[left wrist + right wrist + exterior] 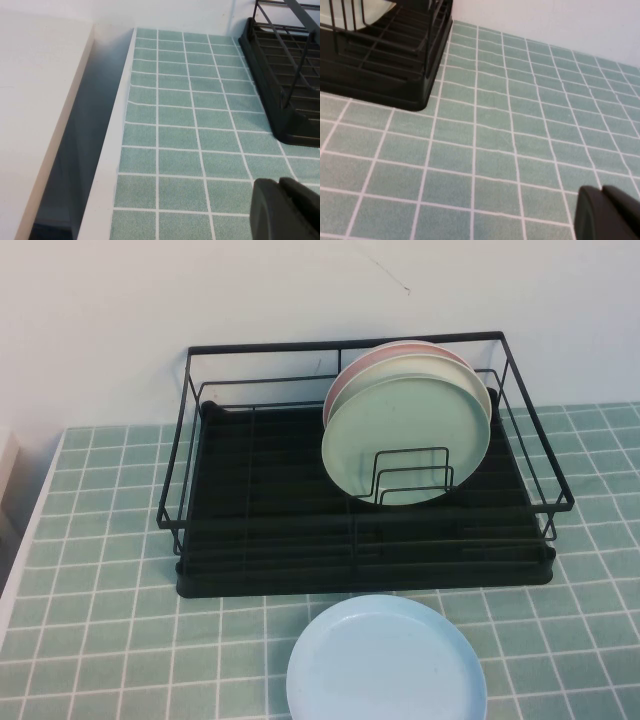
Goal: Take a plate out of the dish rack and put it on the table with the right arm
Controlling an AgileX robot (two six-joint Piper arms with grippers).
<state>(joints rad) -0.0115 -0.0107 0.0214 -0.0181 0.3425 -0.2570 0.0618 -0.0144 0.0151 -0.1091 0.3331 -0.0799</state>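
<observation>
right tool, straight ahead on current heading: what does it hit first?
Probably bare table: the right tool points over open tiles, with the dish rack off to one side. The far wall follows; depth is unclear. The left tool is parked over tiles.

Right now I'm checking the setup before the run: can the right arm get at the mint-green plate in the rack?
Probably yes. The plate stands frontmost in the dish rack, top edge exposed. The right gripper hovers over bare table beside the rack; the left gripper is on the far side.

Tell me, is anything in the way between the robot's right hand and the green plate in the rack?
Yes. The mint-green plate stands behind the dish rack wire wall and dividers. The right gripper hovers over bare table beside the rack; the left gripper sits at the other side.
</observation>
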